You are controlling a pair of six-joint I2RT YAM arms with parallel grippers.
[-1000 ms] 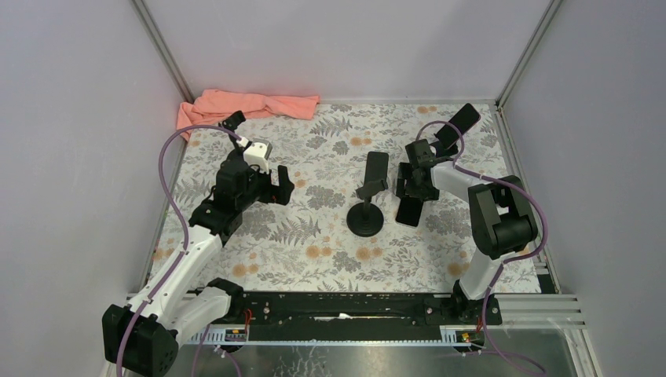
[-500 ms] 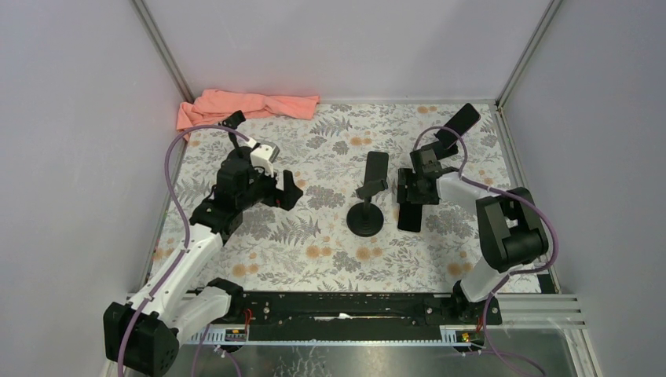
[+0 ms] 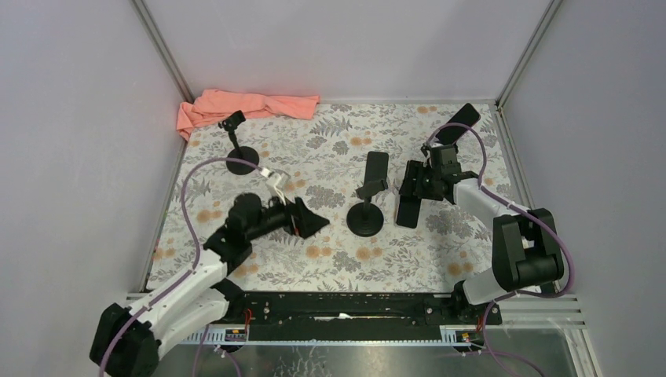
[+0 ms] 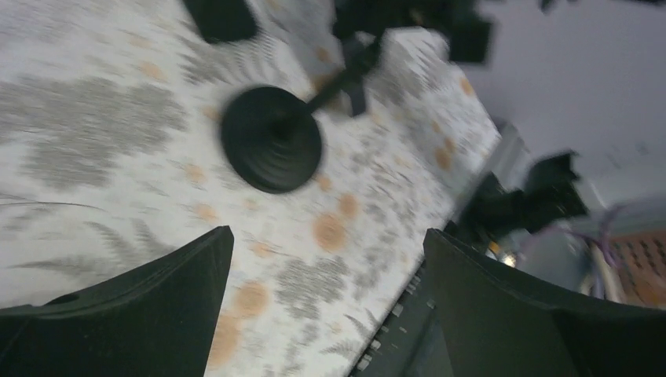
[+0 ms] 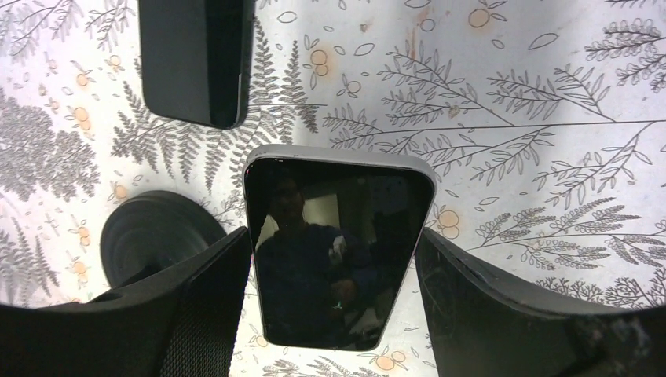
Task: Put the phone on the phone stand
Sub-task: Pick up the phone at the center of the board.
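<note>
The black phone [image 5: 338, 251] is upright between my right gripper's fingers [image 5: 196, 306], which press on its two long edges. In the top view the right gripper [image 3: 411, 191] holds the phone [image 3: 406, 210] just right of the black phone stand [image 3: 367, 196]. The stand's round base [image 5: 153, 236] and its holder plate [image 5: 196, 63] show to the left of the phone. My left gripper [image 3: 308, 222] is open and empty, low over the table and left of the stand. Its blurred wrist view shows the stand's base [image 4: 271, 149] ahead of it.
A second small stand [image 3: 238, 149] is at the back left. An orange cloth [image 3: 251, 104] lies along the back wall. A black slab on a stand [image 3: 459, 122] sits at the back right corner. The table's front rail [image 3: 353, 308] runs below.
My left arm has swung down and toward the front, nearer the phone stand, uncovering the small back-left stand. My right gripper has shifted slightly with the phone in it.
</note>
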